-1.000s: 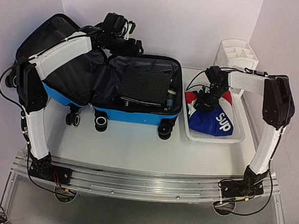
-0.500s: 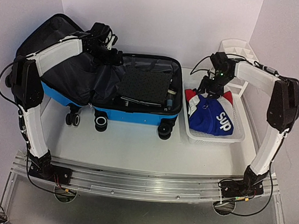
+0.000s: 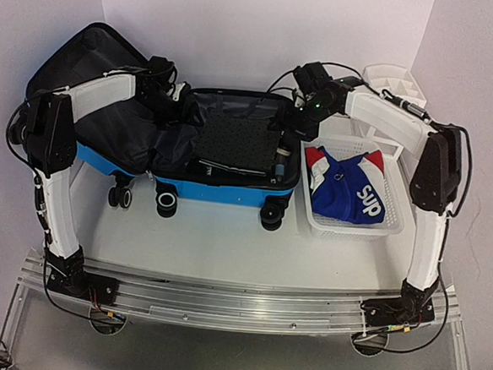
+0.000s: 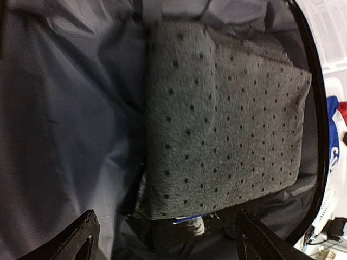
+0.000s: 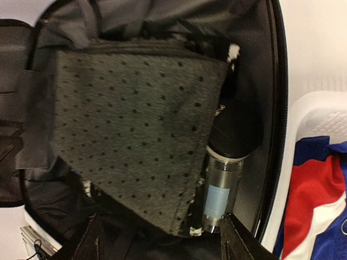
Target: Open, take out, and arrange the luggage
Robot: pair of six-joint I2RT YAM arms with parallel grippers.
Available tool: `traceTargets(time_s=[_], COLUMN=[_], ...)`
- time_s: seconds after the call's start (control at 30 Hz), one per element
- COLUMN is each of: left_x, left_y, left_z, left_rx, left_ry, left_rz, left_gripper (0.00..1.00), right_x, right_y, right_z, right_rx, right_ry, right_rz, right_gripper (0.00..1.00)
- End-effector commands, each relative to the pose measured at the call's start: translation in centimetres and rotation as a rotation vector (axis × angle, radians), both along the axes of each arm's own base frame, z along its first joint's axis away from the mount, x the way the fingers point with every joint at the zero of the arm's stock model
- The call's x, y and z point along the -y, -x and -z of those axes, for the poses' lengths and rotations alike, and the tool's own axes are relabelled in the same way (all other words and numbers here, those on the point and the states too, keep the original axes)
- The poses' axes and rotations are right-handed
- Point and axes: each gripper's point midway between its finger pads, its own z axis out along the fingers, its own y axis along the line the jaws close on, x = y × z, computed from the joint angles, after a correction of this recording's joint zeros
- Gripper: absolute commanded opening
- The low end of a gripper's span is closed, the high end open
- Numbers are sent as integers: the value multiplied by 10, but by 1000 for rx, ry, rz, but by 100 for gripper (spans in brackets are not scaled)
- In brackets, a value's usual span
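The luggage point(image 3: 221, 192), a bright blue suitcase, lies open with its lid point(image 3: 86, 64) thrown back to the left. Its right half holds a folded grey cloth with black dots point(image 3: 237, 142) point(image 4: 227, 119) point(image 5: 135, 124) and a clear bottle with a black cap point(image 5: 222, 189) along the right wall. My left gripper point(image 3: 180, 104) point(image 4: 171, 241) hovers open over the hinge side, with the cloth's edge just beyond its fingertips point(image 4: 81, 238). My right gripper point(image 3: 306, 113) point(image 5: 162, 244) hangs open above the suitcase's right end, empty, with the bottle's base beside its right fingertip point(image 5: 238, 241).
A white mesh basket point(image 3: 387, 224) right of the suitcase holds a blue, red and white garment point(image 3: 352, 188). A white drawer organizer point(image 3: 393, 81) stands behind it. The suitcase's wheels point(image 3: 166, 203) face the near edge. Walls close in at the back and on both sides.
My right arm has left the basket and swung left over the suitcase, its jaws opening wider; the garment stays in the basket. My left gripper has shifted down toward the suitcase's hinge.
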Motion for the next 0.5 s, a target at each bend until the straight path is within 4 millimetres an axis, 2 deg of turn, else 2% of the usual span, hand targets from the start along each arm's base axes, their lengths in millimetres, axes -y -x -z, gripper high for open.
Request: traceTargets(time_s=[0.0,0.13,0.23,0.37,0.47], left_x=[18,32,37,40,44], left_y=[11,17,19,14,12], left_z=[32,60,74,75,70], left_rx=[-81,-171,-222,-214,-215], left_ry=[62,81,97,120,147], left_rz=[56,79,69,55,54], left_gripper=[86,85,81,65,52], right_x=[4,-21,-24,-44,-52], right_y=[-6,-9,-13,-16,-16], right_z=[45,73,92,109,115], right_rx=[-129,-216,-244,-285,-311], right_ry=[2,-55,-49,-123,-161], right_rz=[99,56,69,31,32], right_gripper=[60,60,60,53,43])
